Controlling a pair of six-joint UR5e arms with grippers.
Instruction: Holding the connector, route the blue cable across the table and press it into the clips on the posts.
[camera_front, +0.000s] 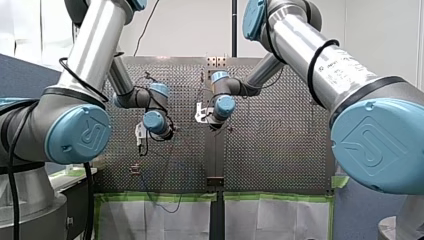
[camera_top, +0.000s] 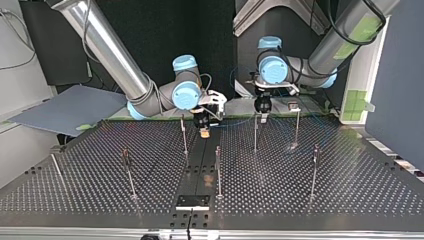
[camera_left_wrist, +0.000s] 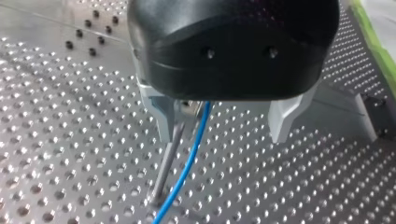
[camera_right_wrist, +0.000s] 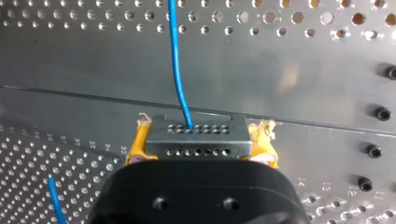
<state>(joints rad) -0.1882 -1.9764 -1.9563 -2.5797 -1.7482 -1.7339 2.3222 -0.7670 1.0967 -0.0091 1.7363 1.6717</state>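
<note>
My right gripper is closed on the connector. Its yellow pads press the grey block from both sides, and the block's face with two rows of small holes faces the wrist camera. The cable leaves a hole in the upper row and runs straight ahead over the table, crossing a plain strip between the perforated fields. A second short stretch of cable shows beside the gripper, over the holes. In the top view this gripper hangs low near the table's far edge, above the dark middle strip. My left gripper is wide open and has hold of nothing. Its pale fingers point down at the table with a broad gap between them. A thin post stands in that gap, just beside one finger and well apart from the other. The cable comes out from under the black body, passes between the fingers next to the post and runs on above the table past the post. I cannot tell whether it touches the post. In the top view the left gripper hangs over this post, at the right of the middle strip and level with my right gripper. More posts stand upright across the table, nearer that camera and to both sides.
</note>
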